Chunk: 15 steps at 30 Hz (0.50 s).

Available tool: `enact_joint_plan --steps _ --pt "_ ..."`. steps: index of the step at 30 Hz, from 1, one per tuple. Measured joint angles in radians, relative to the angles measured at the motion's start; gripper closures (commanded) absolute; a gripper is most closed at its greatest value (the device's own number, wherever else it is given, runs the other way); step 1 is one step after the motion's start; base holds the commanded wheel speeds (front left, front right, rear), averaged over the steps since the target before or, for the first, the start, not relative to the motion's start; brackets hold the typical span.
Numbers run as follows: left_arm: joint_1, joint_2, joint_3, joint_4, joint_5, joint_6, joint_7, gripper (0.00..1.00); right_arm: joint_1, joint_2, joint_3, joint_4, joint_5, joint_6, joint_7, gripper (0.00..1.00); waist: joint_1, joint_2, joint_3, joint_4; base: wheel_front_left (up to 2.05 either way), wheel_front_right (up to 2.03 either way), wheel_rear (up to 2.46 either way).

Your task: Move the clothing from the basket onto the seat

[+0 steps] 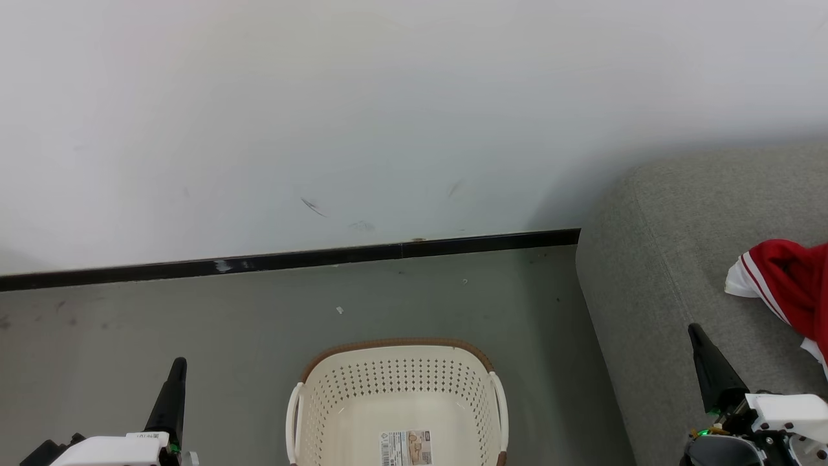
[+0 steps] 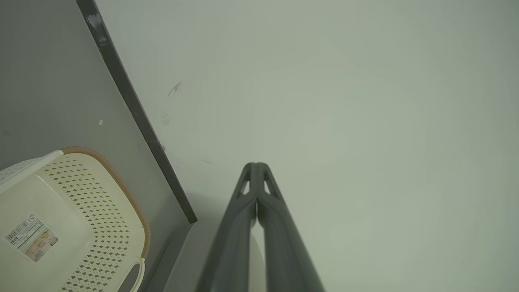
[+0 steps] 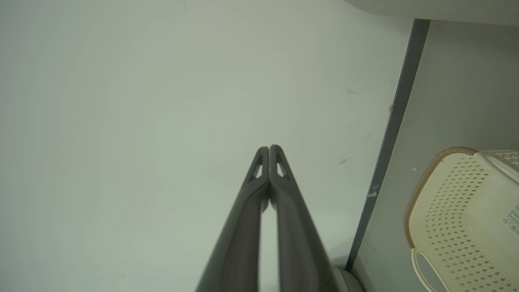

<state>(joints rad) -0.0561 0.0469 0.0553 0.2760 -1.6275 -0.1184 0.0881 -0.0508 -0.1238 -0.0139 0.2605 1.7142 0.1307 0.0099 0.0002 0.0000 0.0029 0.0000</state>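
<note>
Perhaps basket [image 1: 401,382] lengthwise toward wall [image 1: 388,97]

On floor [image 1: 162,310], basket [image 1: 398,382]; on seat [image 1: 660,259], clothing [image 1: 789,278]

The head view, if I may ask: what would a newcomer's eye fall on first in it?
The red clothing with white trim stands out first, lying on the grey seat at the right edge. Next comes the cream basket at bottom centre, its visible floor bare but for a label. The left gripper at lower left and the right gripper at lower right are shut and hold nothing.
</note>
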Motion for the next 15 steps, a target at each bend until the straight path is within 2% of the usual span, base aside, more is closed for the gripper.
enact_joint_plan --steps 15 --pt "0.000 0.000 0.000 0.001 0.000 0.000 0.000 1.00 0.000 0.001 -0.002 0.000 -0.001 0.000 0.000 1.00 0.0000 0.0000 0.000 0.000 0.00 0.00 0.00"
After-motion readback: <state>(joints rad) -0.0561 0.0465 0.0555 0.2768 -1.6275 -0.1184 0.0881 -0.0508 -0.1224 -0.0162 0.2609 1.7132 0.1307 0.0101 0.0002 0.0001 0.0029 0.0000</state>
